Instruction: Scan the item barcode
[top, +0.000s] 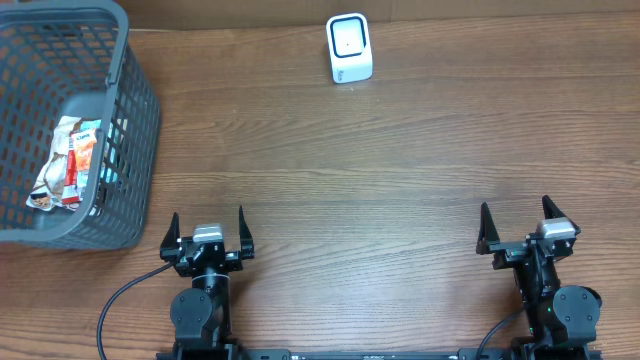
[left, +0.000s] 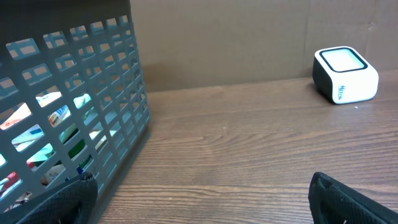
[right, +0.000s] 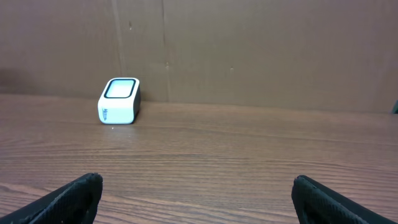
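Both the left claw (top: 208, 218) and right claw (top: 516, 208) are wide open and empty, so we'd dip the left claw into the grey basket (top: 141, 128), pinch a snack packet (top: 72, 165) by its edge, and keep its barcode clear for the white scanner (top: 349, 47) across the table (top: 400, 160).

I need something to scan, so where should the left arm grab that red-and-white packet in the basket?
Probably pinch the packet across its narrow width, coming straight down from above. It lies long and face-up on the pile, and the tall walls of the basket block sideways approach.
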